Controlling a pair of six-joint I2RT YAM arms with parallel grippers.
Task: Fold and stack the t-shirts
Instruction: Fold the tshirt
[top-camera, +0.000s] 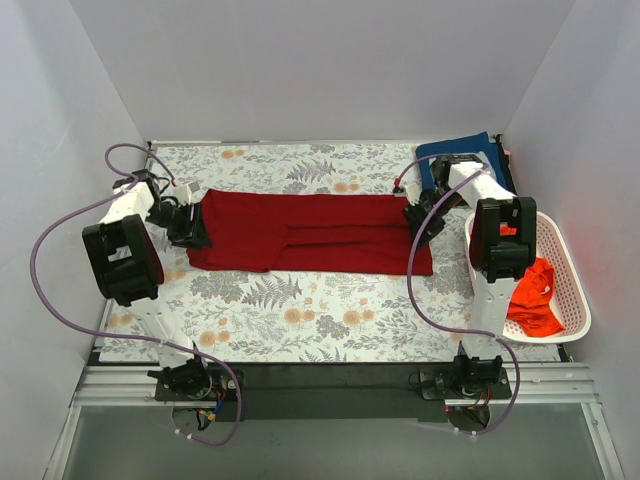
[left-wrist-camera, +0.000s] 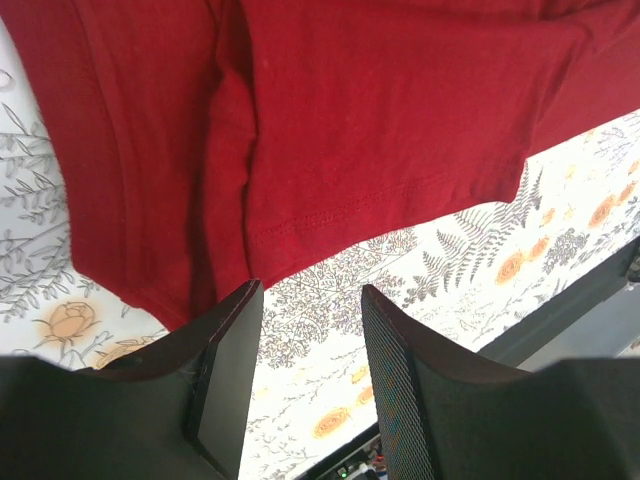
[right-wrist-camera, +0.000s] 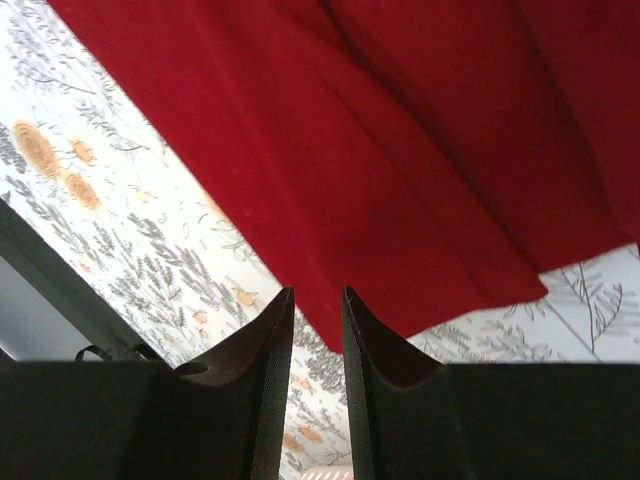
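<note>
The dark red t-shirt (top-camera: 305, 232) lies flat across the middle of the table, folded lengthwise into a long strip. My left gripper (top-camera: 190, 225) is at its left end. In the left wrist view it (left-wrist-camera: 312, 292) is open and empty, just off the shirt's hem (left-wrist-camera: 380, 210). My right gripper (top-camera: 420, 228) is at the shirt's right end. In the right wrist view it (right-wrist-camera: 316, 292) is narrowly open, with the shirt's corner (right-wrist-camera: 400, 200) just beyond its tips and not held. The navy t-shirt (top-camera: 462, 152) lies at the back right. The orange-red t-shirt (top-camera: 535, 295) is bunched in the basket.
The white perforated basket (top-camera: 572, 300) stands at the table's right edge beside the right arm. The floral table cloth (top-camera: 300, 305) covers the table. White walls close in the back and both sides. Purple cables loop from both arms.
</note>
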